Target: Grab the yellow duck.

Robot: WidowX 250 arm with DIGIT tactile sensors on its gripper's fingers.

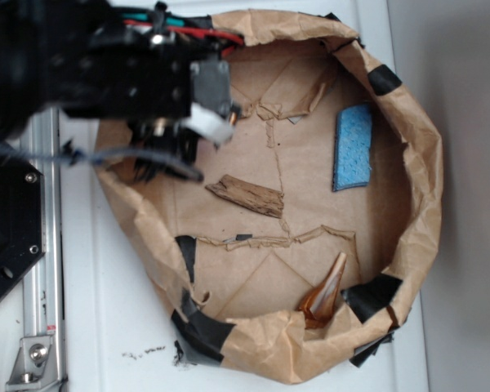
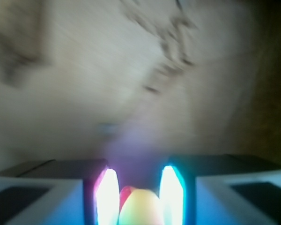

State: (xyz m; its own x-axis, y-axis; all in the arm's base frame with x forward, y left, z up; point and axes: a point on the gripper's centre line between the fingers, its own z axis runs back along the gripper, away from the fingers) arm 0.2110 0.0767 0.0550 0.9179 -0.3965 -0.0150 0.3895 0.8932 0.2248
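In the wrist view the yellow duck (image 2: 141,207) shows as a rounded yellow blob with a red bit at its left. It sits between my two glowing fingers (image 2: 107,197), filling the gap from pad to pad. My gripper (image 2: 139,172) is shut on it. In the exterior view the gripper (image 1: 159,163) hangs under the black arm at the upper left of the brown paper basin (image 1: 420,163), and the duck is hidden beneath the arm. The paper floor under the gripper is blurred in the wrist view.
A blue sponge (image 1: 353,147) lies at the basin's right. A brown bark-like piece (image 1: 247,196) lies in the middle. An amber cone-shaped piece (image 1: 325,294) leans at the lower right wall. Crumpled paper walls with black tape ring the floor.
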